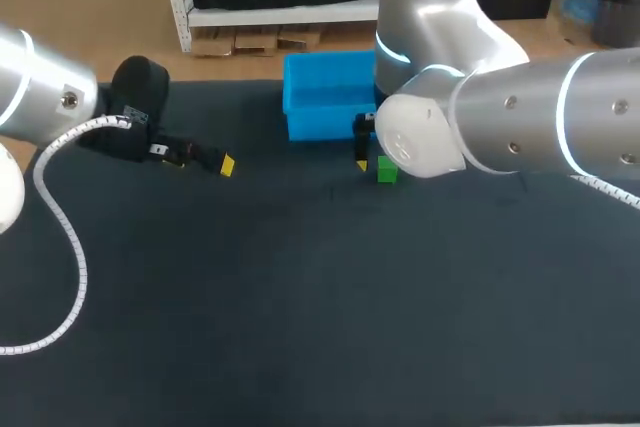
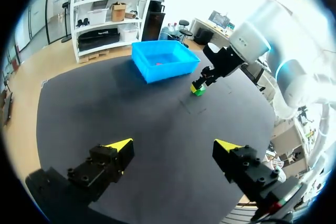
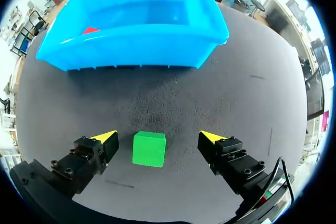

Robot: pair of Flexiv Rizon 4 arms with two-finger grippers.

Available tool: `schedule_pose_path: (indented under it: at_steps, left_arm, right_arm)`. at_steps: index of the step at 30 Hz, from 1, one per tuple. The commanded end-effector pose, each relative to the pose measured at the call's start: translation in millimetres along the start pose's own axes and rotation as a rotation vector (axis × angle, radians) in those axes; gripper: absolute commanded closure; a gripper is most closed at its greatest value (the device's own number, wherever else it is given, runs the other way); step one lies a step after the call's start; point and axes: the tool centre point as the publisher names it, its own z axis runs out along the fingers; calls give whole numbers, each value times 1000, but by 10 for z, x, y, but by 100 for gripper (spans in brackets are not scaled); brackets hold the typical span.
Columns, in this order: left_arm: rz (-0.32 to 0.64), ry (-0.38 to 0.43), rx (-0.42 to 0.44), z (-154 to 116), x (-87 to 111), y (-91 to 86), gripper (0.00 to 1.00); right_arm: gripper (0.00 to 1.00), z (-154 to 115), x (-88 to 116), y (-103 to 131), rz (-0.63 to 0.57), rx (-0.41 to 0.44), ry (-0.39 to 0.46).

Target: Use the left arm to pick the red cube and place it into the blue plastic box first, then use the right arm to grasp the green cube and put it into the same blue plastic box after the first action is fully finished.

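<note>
Dark table mat (image 1: 300, 327) spans the whole workspace. Right arm (image 1: 530, 117) comes in from its side and reaches nearly to the middle, wrist lowered just in front of the box; judged to be set up for the second pick. Left arm (image 1: 40, 87) sits well back on its own side, raised over bare mat, apparently parked out of the way so the reach to the box stays free. Blue plastic box (image 1: 320, 122) stands at the far edge of the mat, open top up, near enough to the cube for a short carry. Left gripper (image 2: 174, 144): fingers spread wide, nothing between them. Right gripper (image 3: 157, 137): fingers also spread, one either side of the green cube (image 3: 149, 149), a gap showing on both sides, so no pinch yet. The cube rests flat on the mat, just in front of the box's near wall, sitting closer to one finger than the other. Red cube (image 3: 90, 30) lies inside the box, in a corner against the wall; first half of the task reads as finished, second at the pre-grasp stage.
</note>
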Motion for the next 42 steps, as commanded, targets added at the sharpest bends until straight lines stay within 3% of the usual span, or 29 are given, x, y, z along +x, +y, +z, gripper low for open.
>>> schedule_pose_path:
  at_steps: [1, 5, 7, 9, 10, 11, 20, 29, 42]
  left_arm:
    - [2, -6, 7, -8, 15, 13, 0]
    - [2, -6, 7, -8, 15, 13, 0]
    - [2, -6, 7, -8, 15, 13, 0]
    - [2, -6, 7, -8, 15, 13, 0]
    - [2, -6, 7, -8, 15, 13, 0]
    - [2, -6, 7, -8, 15, 13, 0]
    - [2, -6, 7, -8, 15, 13, 0]
    - [2, -6, 7, -8, 15, 13, 0]
    - [2, -6, 7, -8, 15, 13, 0]
  right_arm:
    - [0, 46, -27, 12, -2, -2, 10]
    - [3, 84, -27, 19, -7, 2, 17]
    - [44, 95, -24, 22, -5, -7, 25]
    - [64, 115, -26, 29, -13, -6, 27]
    - [95, 122, -22, 33, -14, -11, 29]
    - [100, 127, -19, 35, -14, -12, 30]
    - [100, 114, -5, 4, -5, 2, 35]
    - [100, -163, -15, -61, 14, -43, -14]
    - [100, -1156, -12, -144, 10, -159, -173]
